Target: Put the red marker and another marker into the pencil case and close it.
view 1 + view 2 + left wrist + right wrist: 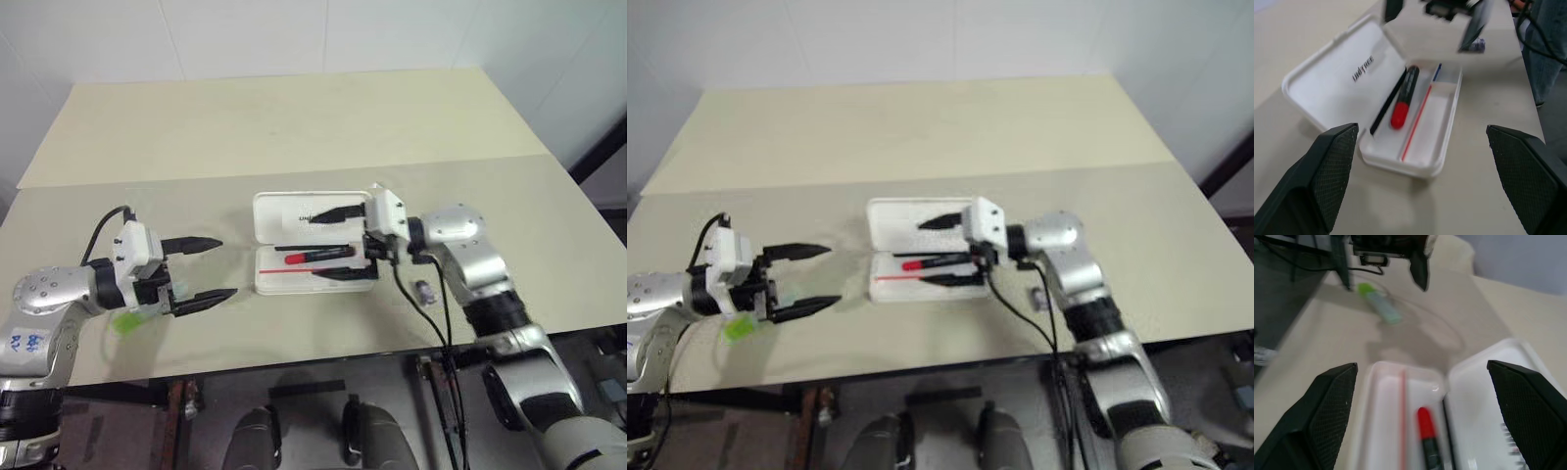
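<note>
Status: red marker [315, 256] is in the pencil case [279, 212], lying in the tray half alongside the hinge, red end pointing toward the robot's left. Case is open, lid flat on the table [294, 117], lettering up.

Right gripper [345, 241] is released, jaws wide and empty, hovering over the case's right end with one finger over the lid and one over the tray. Looks like step one is done.

Left gripper [208, 268] is also wide and empty, at about 9 o'clock from the case, well apart from it.

Second marker, the mint-green one [1382, 305], lies on the table at roughly 8 o'clock from the case, just under and behind the left gripper, partly hidden by it in the head view. A short dark stub [424, 292] sits at about 4 o'clock from the case; ignore it.

Step in hand, as I read it: fetch the green marker. Next move calls for the left gripper to pull back and drop onto it, straddle the barrel, clench, carry it to the tray. Lid closes after that. Right arm should clear the case first.
</note>
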### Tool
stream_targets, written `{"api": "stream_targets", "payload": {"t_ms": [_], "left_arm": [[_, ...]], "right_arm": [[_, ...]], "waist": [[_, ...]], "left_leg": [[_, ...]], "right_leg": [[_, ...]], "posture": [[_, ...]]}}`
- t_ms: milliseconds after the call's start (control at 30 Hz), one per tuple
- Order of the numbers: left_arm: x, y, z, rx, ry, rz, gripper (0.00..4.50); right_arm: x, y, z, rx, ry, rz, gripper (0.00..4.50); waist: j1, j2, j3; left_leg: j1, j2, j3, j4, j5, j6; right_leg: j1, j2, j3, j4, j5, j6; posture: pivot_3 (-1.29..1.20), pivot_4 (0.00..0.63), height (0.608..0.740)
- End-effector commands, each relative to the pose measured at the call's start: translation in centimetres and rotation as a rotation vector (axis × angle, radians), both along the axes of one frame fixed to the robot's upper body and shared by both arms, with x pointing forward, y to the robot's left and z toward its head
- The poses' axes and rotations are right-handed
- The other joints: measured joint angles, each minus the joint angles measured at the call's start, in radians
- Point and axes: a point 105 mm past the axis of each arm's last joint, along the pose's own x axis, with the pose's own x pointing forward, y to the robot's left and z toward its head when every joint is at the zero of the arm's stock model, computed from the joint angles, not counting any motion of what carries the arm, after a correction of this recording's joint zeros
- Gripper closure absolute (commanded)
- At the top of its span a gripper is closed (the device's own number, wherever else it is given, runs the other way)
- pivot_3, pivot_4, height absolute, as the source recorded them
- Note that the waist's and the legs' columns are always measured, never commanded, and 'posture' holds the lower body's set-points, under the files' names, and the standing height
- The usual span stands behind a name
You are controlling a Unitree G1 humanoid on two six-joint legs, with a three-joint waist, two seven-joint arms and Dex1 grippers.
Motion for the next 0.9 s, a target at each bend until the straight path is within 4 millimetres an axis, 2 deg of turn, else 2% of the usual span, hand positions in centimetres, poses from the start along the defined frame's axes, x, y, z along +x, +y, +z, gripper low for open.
{"api": "stream_targets", "payload": {"t_ms": [33, 233, 300, 400, 633, 900], "left_arm": [[-0.5, 3.6, 0.5, 0.04, -0.044, 0.107, 0.0], [-1.1, 7.0, -0.9, 0.068, -0.012, 0.207, 0.0], [-1.3, 8.7, -2.1, 0.079, 0.033, 0.258, 0.0], [-1.3, 10.0, -3.9, 0.095, 0.096, 0.29, 0.0], [-0.3, 11.4, -6.0, 0.095, 0.148, 0.33, 0.0], [0.5, 11.2, -8.3, 0.097, 0.227, 0.325, 0.0]], "right_arm": [[-1.6, -1.8, 2.0, 0.032, -0.014, 0.003, 0.04], [-1.5, -3.2, 2.4, 0.015, -0.014, -0.067, 0.04], [-1.2, -3.6, 2.8, 0.016, -0.033, -0.093, 0.04], [-1.3, -3.9, 3.4, 0.029, -0.055, -0.103, 0.04], [-1.8, -4.7, 3.5, 0.016, -0.06, -0.096, 0.04], [-3.1, -5.0, 3.2, -0.015, -0.034, -0.06, 0.04]], "waist": [[0.0, 0.0, 0.0], [-0.002, 0.0, 0.0], [-0.002, 0.0, 0.0], [-0.001, -0.001, 0.0], [0.003, -0.002, -0.001], [0.001, -0.003, -0.002]], "left_leg": [[0.0, 0.0, 0.0, 0.0, 0.0, 0.0], [0.003, 0.004, 0.001, 0.0, -0.004, 0.002], [0.003, 0.005, 0.001, 0.0, -0.003, 0.001], [0.002, 0.005, 0.001, 0.0, -0.004, 0.001], [0.0, 0.005, 0.003, 0.0, -0.005, 0.001], [0.001, 0.005, 0.004, 0.001, -0.005, 0.001]], "right_leg": [[0.0, 0.0, 0.0, -0.001, 0.0, 0.0], [-0.001, 0.001, -0.002, -0.001, 0.0, -0.006], [-0.001, 0.002, -0.003, -0.001, 0.0, -0.007], [-0.002, 0.002, -0.003, -0.001, 0.0, -0.007], [-0.004, 0.002, -0.003, -0.002, 0.0, -0.007], [-0.004, 0.002, -0.003, 0.001, 0.0, -0.007]], "posture": [[0.0, 0.15, 0.74], [0.0, 0.15, 0.74], [0.0, 0.15, 0.74], [0.0, 0.15, 0.74], [0.0, 0.15, 0.74], [0.0, 0.15, 0.74]]}}
